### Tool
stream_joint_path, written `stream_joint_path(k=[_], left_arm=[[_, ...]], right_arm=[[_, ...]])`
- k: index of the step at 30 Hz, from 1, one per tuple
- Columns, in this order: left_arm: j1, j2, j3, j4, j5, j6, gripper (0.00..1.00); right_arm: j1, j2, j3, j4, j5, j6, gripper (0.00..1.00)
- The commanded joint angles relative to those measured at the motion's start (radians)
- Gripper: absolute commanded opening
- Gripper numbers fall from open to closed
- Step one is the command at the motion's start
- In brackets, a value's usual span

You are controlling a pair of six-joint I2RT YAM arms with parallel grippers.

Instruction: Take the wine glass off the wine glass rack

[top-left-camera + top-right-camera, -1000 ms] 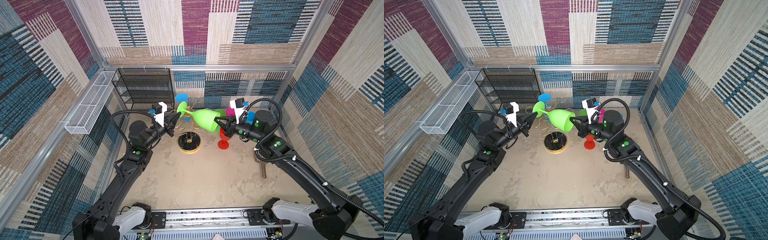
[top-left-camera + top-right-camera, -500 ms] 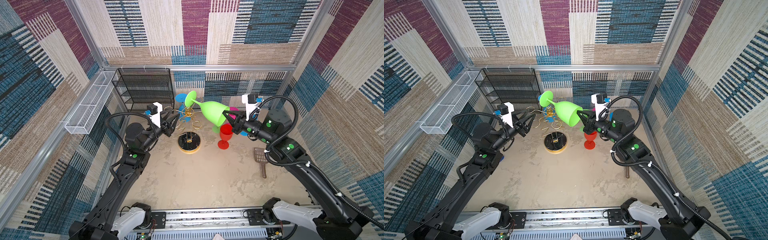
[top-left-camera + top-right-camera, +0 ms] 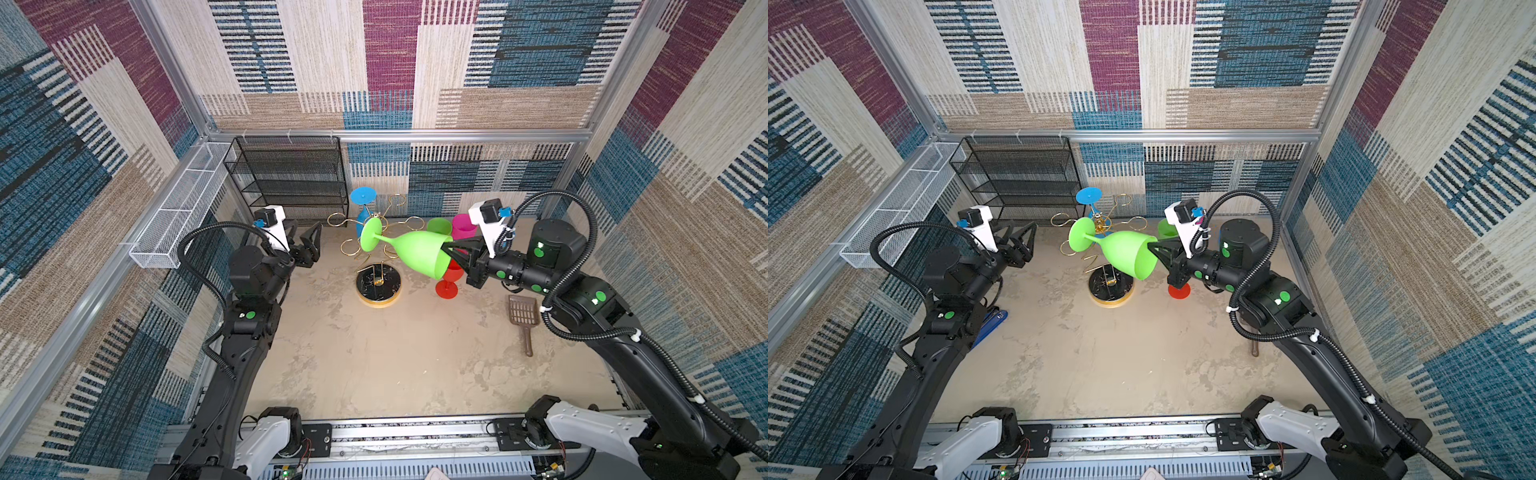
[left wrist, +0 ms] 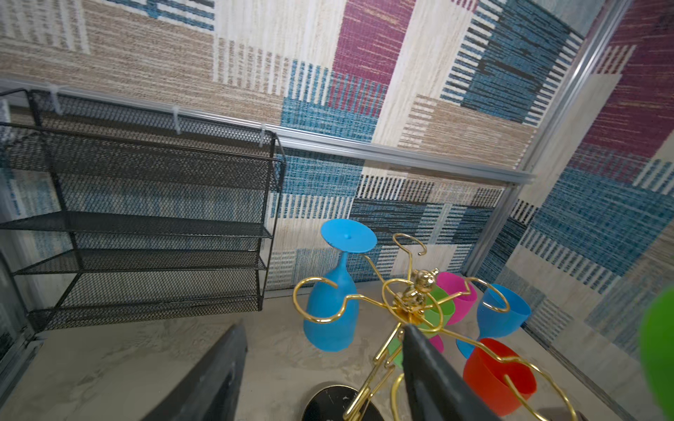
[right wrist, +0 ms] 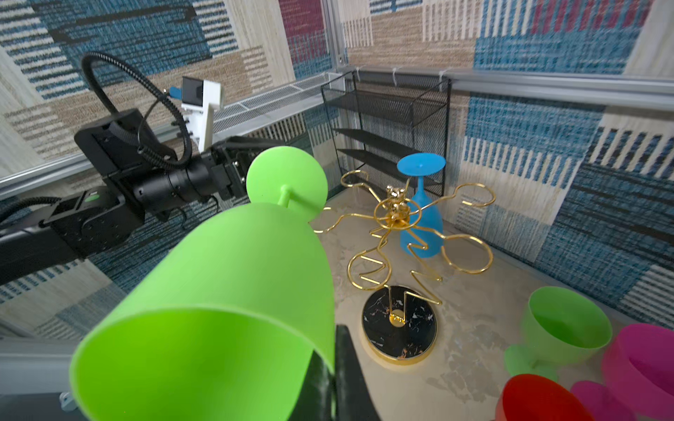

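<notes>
Right wrist cam: right tool point(image 5: 333, 368) is pinching the rim of the wine glass point(image 5: 219, 284), jaws either side of the bowl wall. Glass is lime green, opaque, lying sideways in the air w/ its round foot pointing at the left arm point(image 5: 109, 218), just beside the wine glass rack point(image 5: 399, 328) arms, not hooked in any loop afaict. Meanwhile left tool point(image 3: 304, 235) is spread wide, nothing in it.

The beige tabletop point(image 3: 374, 365) carries the wine glass rack point(image 3: 379, 289) at twelve o'clock, a black mesh shelf point(image 3: 291, 178) at eleven, a red wine glass point(image 3: 447, 288) near the rack at one, and a brown scoop point(image 3: 523, 318) at three.
</notes>
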Motion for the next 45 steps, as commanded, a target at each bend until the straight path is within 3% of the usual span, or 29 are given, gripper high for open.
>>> stream_joint_path(k=[1,16,19,27,45], left_arm=[[0.025,-0.004,-0.03,0.035,0.001,-0.032,0.72],[0.08,-0.008,-0.125,0.079,-0.062,-0.032,0.75],[0.095,-0.017,-0.142,0.076,-0.057,-0.046,0.75],[0.114,-0.044,-0.169,0.079,-0.063,-0.063,0.75],[0.135,-0.05,-0.177,0.075,-0.058,-0.1,0.75]], right_arm=[[0.029,0.009,-0.007,-0.099,-0.002,-0.038,0.0],[0.064,-0.006,-0.172,-0.386,0.225,0.063,0.0],[0.064,0.045,-0.145,-0.459,0.331,0.117,0.0],[0.064,0.197,-0.028,-0.587,0.424,0.19,0.0],[0.063,0.5,0.122,-0.638,0.539,0.145,0.0]])
